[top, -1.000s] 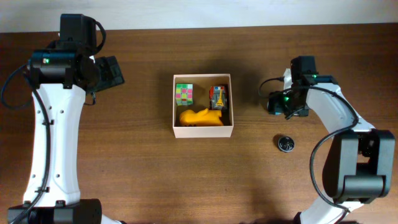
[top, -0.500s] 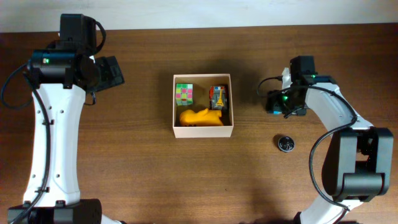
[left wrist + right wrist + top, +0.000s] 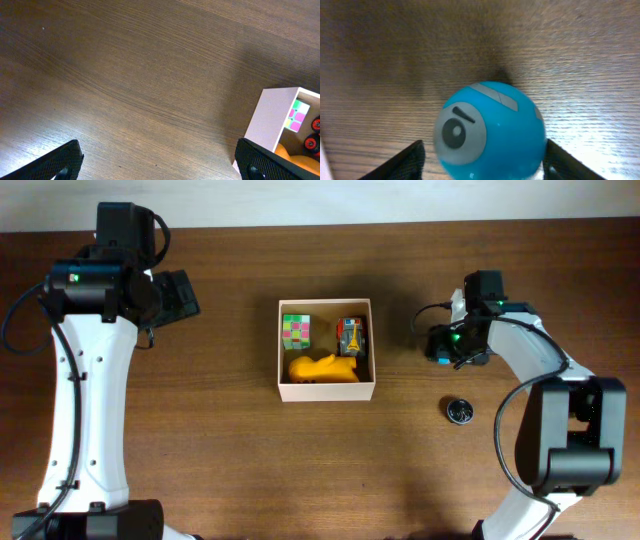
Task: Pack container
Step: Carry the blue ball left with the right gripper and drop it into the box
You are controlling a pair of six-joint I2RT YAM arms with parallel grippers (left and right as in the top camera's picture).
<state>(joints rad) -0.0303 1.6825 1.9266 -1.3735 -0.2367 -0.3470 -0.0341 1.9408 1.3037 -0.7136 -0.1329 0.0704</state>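
Observation:
The container (image 3: 327,391), a white square box with a tan inside, sits mid-table. It holds a colourful cube (image 3: 296,332), a yellow toy (image 3: 322,368) and a small toy car (image 3: 351,336). Its corner shows in the left wrist view (image 3: 267,120). My right gripper (image 3: 440,345) is low, right of the box. Its open fingers (image 3: 482,160) straddle a blue ball with grey patches (image 3: 492,130) that rests on the table, with a small gap at the left finger. My left gripper (image 3: 180,295) is open and empty (image 3: 160,167), well left of the box.
A small round black object (image 3: 460,411) lies on the wood in front of my right gripper. The table's far edge runs along the top of the overhead view.
My right gripper has shifted slightly left and settled around the blue ball. The left arm and the box contents have not moved.

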